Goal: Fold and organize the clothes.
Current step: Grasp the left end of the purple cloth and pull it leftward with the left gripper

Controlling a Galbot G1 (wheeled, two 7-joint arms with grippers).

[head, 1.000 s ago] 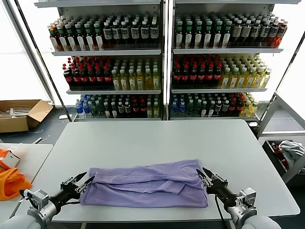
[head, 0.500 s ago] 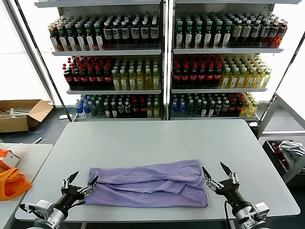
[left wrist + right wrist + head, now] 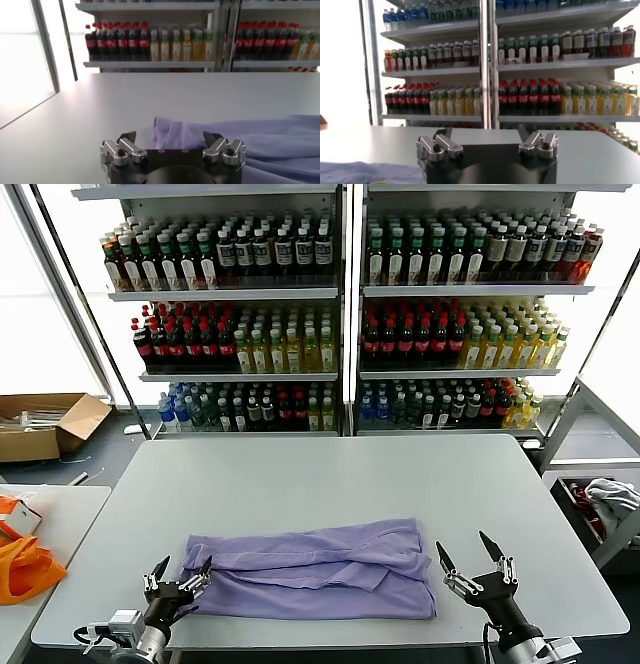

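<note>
T-shirt (image 3: 315, 569) status: it's lying near the front edge of the grey table (image 3: 330, 474), already folded into a long lavender band running side to side, with overlapping layers and a few wrinkles across the top, so I'd say the lengthwise folding looks done. No printed graphic is showing from the head camera, so that side is probably tucked in or facing down. Closest to the robot, the left gripper (image 3: 178, 576) sits just off the shirt's left end with its fingers spread apart and nothing between them; the left wrist view shows the cloth edge right in front of it, near but not pinched. The right gripper (image 3: 473, 562) is just beside the shirt's right end, fingers wide apart too, empty, hanging a bit above the table. What's left, as far as I can judge: it's still a wide strip, so it probably wants at least one more fold end to end to get a compact bundle, then placing it tidily. Beyond the shirt the tabletop is bare, and past that stand the drink shelves (image 3: 340, 314).
</note>
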